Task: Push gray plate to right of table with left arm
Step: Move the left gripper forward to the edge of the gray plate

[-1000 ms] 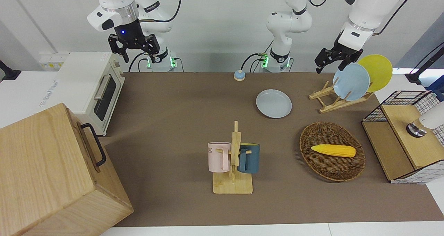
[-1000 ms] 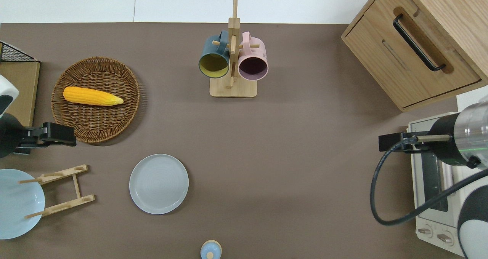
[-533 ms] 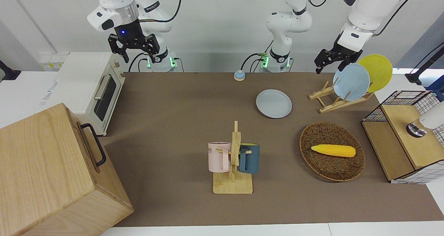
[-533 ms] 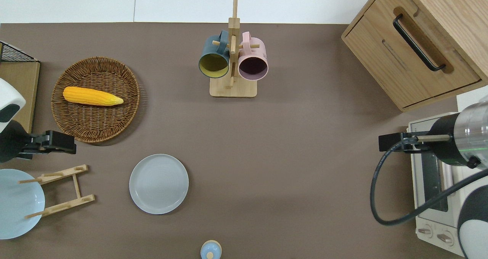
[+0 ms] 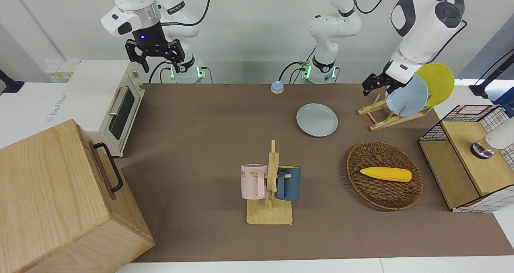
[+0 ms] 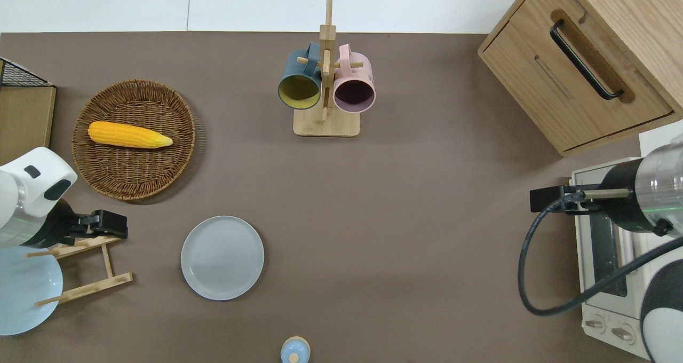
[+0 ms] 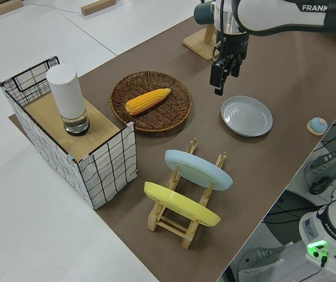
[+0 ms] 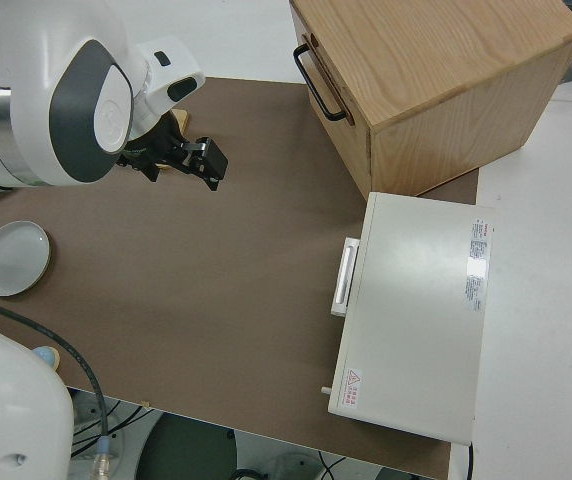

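Observation:
The gray plate lies flat on the brown table, nearer to the robots than the mug rack; it also shows in the overhead view, the left side view and the right side view. My left gripper hangs in the air, clear of the plate. In the overhead view it is over the tip of the wooden plate rack, toward the left arm's end of the table from the plate. It also shows in the left side view. My right arm is parked.
The plate rack holds a sky-blue plate and a yellow plate. A wicker basket holds a corn cob. A mug rack, a wooden drawer box, a toaster oven, a wire crate and a small blue knob stand around.
My left gripper has come down and moved toward the gray plate, from beside the basket to over the plate rack's tip. The plate and the right arm have not moved.

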Controlling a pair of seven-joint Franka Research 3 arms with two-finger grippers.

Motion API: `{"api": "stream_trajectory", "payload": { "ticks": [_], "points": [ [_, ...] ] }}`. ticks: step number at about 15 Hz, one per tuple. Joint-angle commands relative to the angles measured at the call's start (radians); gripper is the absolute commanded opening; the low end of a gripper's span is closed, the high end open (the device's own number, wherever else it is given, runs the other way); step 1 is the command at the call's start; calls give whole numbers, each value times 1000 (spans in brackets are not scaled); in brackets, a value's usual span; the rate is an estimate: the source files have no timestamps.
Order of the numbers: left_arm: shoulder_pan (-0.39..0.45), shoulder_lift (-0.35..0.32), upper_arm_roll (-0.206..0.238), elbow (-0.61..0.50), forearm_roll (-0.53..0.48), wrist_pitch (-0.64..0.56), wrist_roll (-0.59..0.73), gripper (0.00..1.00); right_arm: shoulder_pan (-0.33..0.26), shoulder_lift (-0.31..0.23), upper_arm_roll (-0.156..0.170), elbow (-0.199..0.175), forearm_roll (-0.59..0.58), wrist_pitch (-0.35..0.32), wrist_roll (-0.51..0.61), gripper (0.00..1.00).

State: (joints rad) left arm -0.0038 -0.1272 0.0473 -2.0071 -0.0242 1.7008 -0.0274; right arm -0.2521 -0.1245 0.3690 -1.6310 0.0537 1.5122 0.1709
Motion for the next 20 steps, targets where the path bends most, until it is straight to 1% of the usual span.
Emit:
{"api": "stream_trajectory", "payload": {
  "ticks": [1, 3, 5, 8, 11, 13, 16, 18, 20],
  "points": [
    [4, -68, -1, -149, 13, 140, 14, 991, -24, -27, 14, -27, 21, 0, 10, 996],
    [5, -86, -3, -215, 13, 210, 14, 991, -24, -27, 14, -27, 21, 0, 10, 996],
    [13, -100, -4, -275, -2, 240, 6, 991, -24, -27, 14, -27, 21, 0, 12, 996],
    [13, -111, -24, -353, -31, 307, 3, 987, -24, -27, 14, -27, 21, 0, 10, 996],
    [15, -123, -26, -418, -37, 353, 4, 983, -24, -27, 14, -27, 21, 0, 12, 996],
    [15, -131, -27, -459, -78, 388, 4, 979, -24, -27, 14, -27, 21, 0, 12, 996],
    [15, -131, -44, -550, -140, 494, 9, 962, -24, -27, 14, -27, 21, 0, 10, 996],
    [15, -129, -46, -576, -158, 528, 12, 954, -24, -27, 14, -27, 21, 0, 10, 996],
    [15, -126, -49, -587, -169, 533, 14, 914, -24, -27, 14, -27, 21, 0, 10, 996]
  ]
}}
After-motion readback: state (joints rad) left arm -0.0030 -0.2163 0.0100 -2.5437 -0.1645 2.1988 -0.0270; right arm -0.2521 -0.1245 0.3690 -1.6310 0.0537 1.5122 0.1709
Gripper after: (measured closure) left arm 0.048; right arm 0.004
